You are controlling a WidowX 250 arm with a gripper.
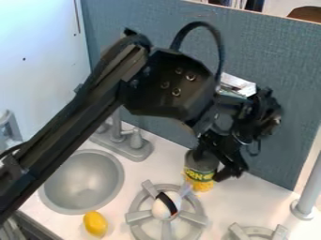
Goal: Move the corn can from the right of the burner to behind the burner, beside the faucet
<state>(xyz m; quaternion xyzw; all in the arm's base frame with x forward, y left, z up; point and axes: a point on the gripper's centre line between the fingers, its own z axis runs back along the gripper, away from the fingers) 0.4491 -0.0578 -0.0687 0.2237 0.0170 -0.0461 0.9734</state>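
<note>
The gripper [216,165] hangs right of centre, pointing down at a can [200,169] near the blue back panel. It overlaps the can's top and right side; whether it holds the can is unclear. The can is grey above, with a dark green and yellow label and yellow at its base, and looks roughly upright. Just in front of it, a rounded white object [163,208] with a black band and an orange patch lies on a grey burner [137,216]. A yellow lemon-like object [95,223] lies on the counter, left of the burner.
A round grey sink [84,180] is at the left, partly behind the arm, with a grey faucet [127,143] behind it. A second burner [256,232] shows at the bottom right edge. A grey post [307,196] stands at the right, and the blue panel [270,56] rises behind the counter.
</note>
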